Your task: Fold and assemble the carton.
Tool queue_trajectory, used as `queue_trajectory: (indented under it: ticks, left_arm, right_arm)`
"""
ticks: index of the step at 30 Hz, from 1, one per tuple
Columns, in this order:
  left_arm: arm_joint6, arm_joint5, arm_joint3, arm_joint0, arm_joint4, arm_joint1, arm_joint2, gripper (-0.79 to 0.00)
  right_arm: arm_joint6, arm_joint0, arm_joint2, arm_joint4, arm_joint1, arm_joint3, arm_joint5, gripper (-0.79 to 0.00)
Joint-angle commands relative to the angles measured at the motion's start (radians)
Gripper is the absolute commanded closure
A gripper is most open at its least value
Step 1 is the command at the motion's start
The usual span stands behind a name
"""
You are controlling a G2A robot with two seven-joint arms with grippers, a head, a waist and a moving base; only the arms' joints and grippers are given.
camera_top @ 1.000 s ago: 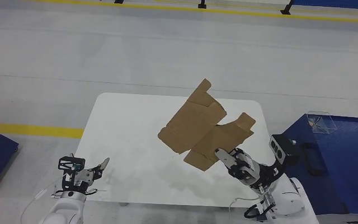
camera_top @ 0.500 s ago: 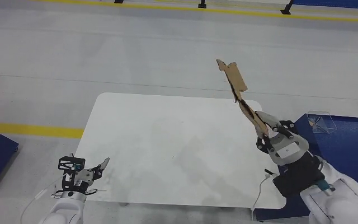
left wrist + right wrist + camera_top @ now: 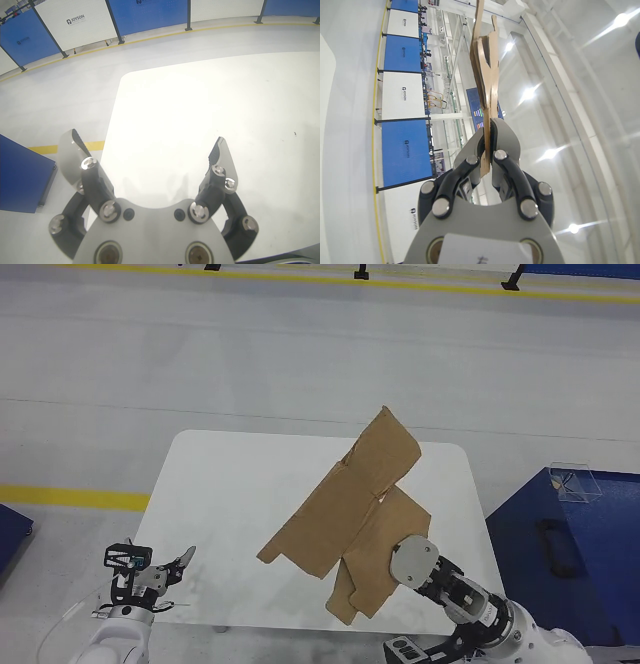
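Observation:
A flat, unfolded brown carton (image 3: 350, 514) is held up in the air over the right half of the white table (image 3: 230, 514). My right gripper (image 3: 400, 562) is shut on the carton's near edge, at the table's front right. In the right wrist view the carton (image 3: 486, 72) shows edge-on, pinched between the right gripper's (image 3: 488, 130) fingers and pointing up toward the ceiling. My left gripper (image 3: 180, 561) hangs open at the table's front left corner. In the left wrist view the left gripper (image 3: 147, 142) has nothing between its fingers and faces the bare tabletop.
A blue cabinet (image 3: 570, 554) with a clear plastic bin (image 3: 572, 479) on it stands right of the table. Another blue box (image 3: 20, 175) sits on the floor left of the table. Yellow floor lines run beside and behind the table.
The right arm swung the carton far out to the right and up, then brought it back over the table, now gripping from the front edge. The left arm has not moved.

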Motion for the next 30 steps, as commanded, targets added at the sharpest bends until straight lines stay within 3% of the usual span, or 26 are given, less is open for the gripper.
queue_trajectory:
  ticks: [1,4,7,10,13,17,21,24,30]
  left_arm:
    - [0.000,0.000,0.000,0.000,0.000,0.000,0.000,-0.785]
    - [0.000,0.000,0.000,0.000,0.000,0.000,0.000,-0.785]
    - [0.000,0.000,0.000,0.000,0.000,0.000,0.000,-0.785]
    - [0.000,0.000,0.000,0.000,0.000,0.000,0.000,-0.785]
    - [0.000,0.000,0.000,0.000,0.000,0.000,0.000,-0.785]
    - [0.000,0.000,0.000,0.000,0.000,0.000,0.000,-0.785]
    - [0.000,0.000,0.000,0.000,0.000,0.000,0.000,-0.785]
    - [0.000,0.000,0.000,0.000,0.000,0.000,0.000,-0.785]
    - [0.000,0.000,0.000,0.000,0.000,0.000,0.000,-0.785]
  right_arm:
    - [0.019,-0.004,-0.023,-0.040,0.000,0.000,0.018,0.000]
    - [0.035,0.006,-0.049,-0.009,0.000,0.000,-0.006,0.000]
    - [0.010,0.032,-0.051,0.186,0.003,0.000,-0.116,0.000]
    - [-0.025,0.072,-0.005,0.491,0.007,0.000,-0.315,0.000]
    - [-0.022,0.102,0.060,0.883,0.013,0.000,-0.605,0.000]
    - [0.149,0.111,0.128,1.407,0.022,0.000,-0.963,0.000]
    - [0.395,0.099,0.086,1.821,0.041,0.048,-1.195,0.000]
    - [0.601,0.115,-0.014,2.112,0.060,0.132,-1.240,0.000]
    - [0.976,0.180,-0.202,2.566,0.096,0.242,-1.154,0.000]
